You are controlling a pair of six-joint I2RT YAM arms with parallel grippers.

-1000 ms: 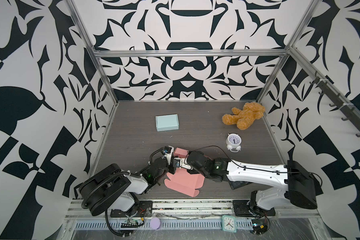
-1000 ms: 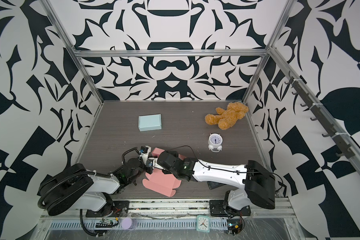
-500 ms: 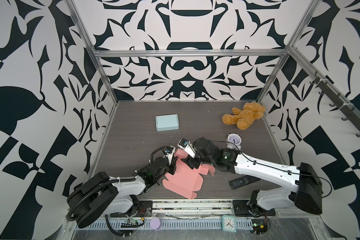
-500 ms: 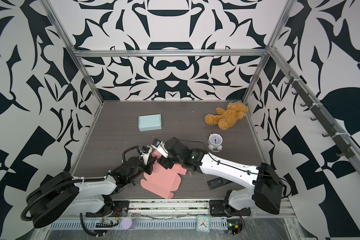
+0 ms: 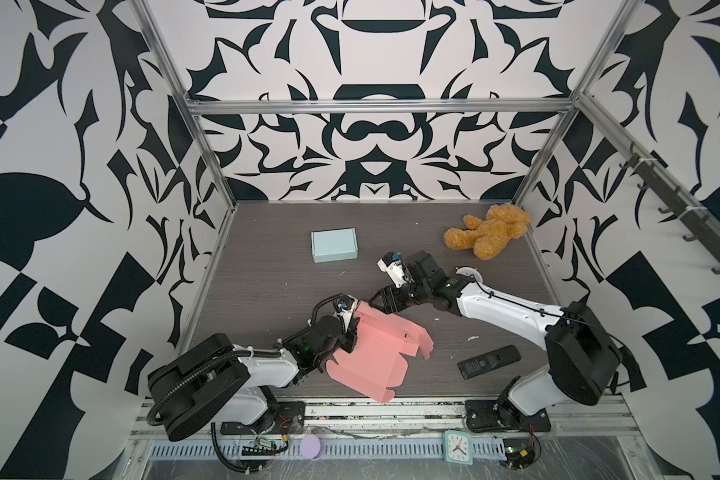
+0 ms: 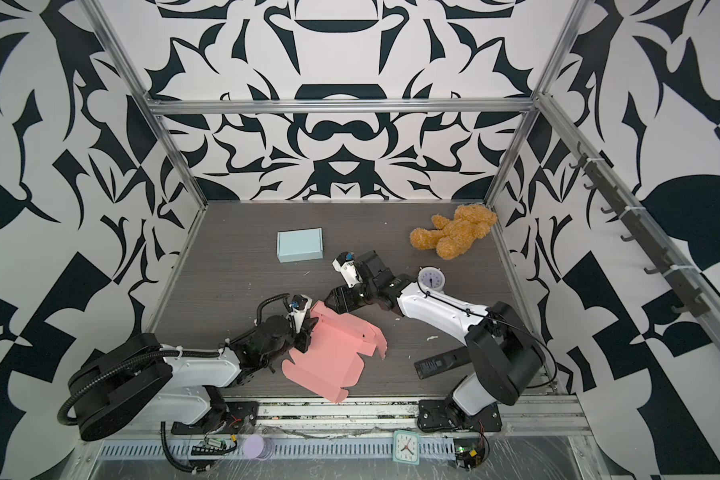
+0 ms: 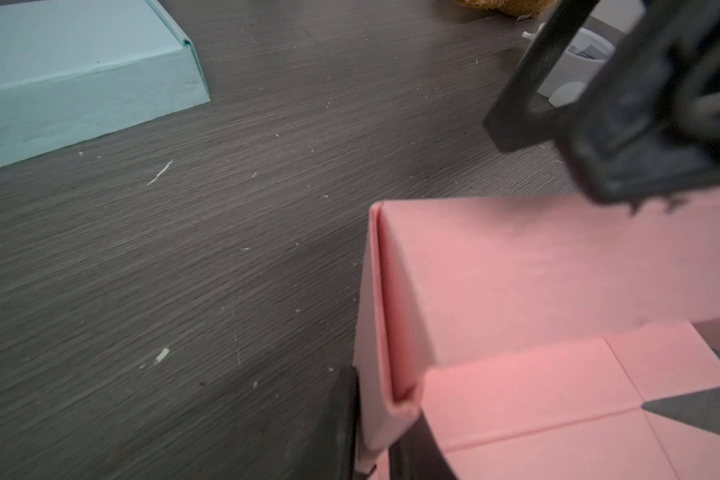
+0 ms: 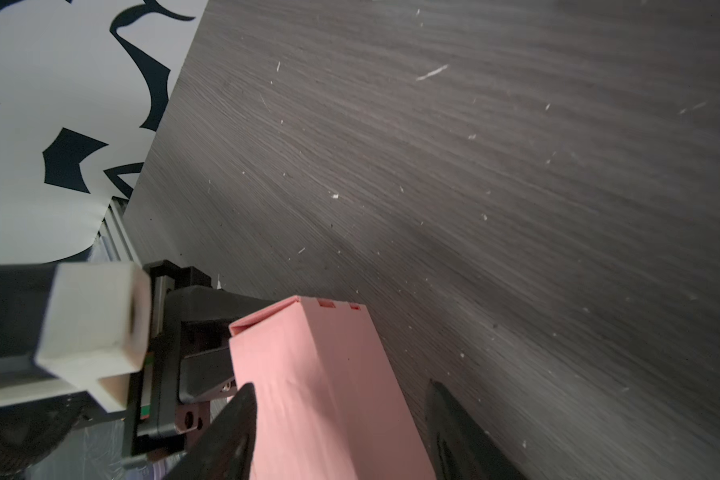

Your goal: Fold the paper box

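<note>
At the front edge of the table [image 5: 267, 291] the half-folded pink box [image 5: 375, 353] lay between the two arms, its near corner poking just past the edge over the metal rail [image 5: 433, 405]. Left of the box the wall stood well off, with only the left arm filling that gap. Beyond the box the wood was bare up to the blue box [image 5: 334, 245], well apart. Right of the box lay a strip of open table with paper scraps, then the remote [image 5: 489, 362]. The teddy [image 5: 489, 232] and small clock [image 6: 432, 280] sat far off, beyond the box and to its right.

The left gripper [image 5: 352, 332] was clamped on the box's raised, doubled left wall. In the left wrist view its dark fingers [image 7: 344, 424] pressed that wall [image 7: 537, 270] from both sides with almost no gap.

The right gripper [image 5: 381, 299] hung at the box's far corner with its jaws spread. In the right wrist view the two fingers [image 8: 233, 428] stood wide apart, with the end of the upright wall [image 8: 321, 374] showing between them (one finger's edge overlapped the pink, though I cannot tell whether it touched). It gripped nothing.
</note>
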